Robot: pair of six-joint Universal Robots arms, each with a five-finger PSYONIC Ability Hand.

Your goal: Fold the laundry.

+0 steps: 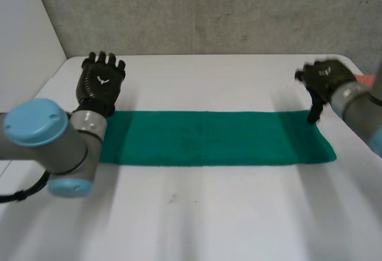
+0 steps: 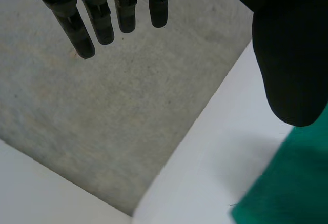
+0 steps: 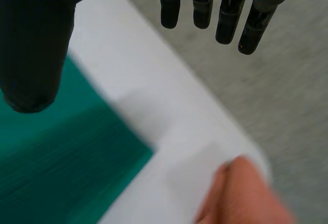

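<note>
Green cloth [image 1: 209, 138] lies flat between left hand [image 1: 100, 83] and right hand [image 1: 326, 76].

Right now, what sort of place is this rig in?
Probably a lab or test cell, not a home: a white table, a plain grey concrete-like wall behind it, and one green cloth laid flat, with the left hand and right hand at its ends.

Left hand [image 1: 100, 83] back-up, fingers [image 2: 102, 21] straight and slightly spread, thumb [image 2: 289, 60] held apart, nothing in it. Left arm [image 1: 57, 144] comes in from the near left, blue elbow cap toward the head camera. Right hand [image 1: 322, 79] likewise relaxed: straight fingers, thumb off to the side, nothing held. Right arm [image 1: 358, 108] reaches in from the right.
</note>
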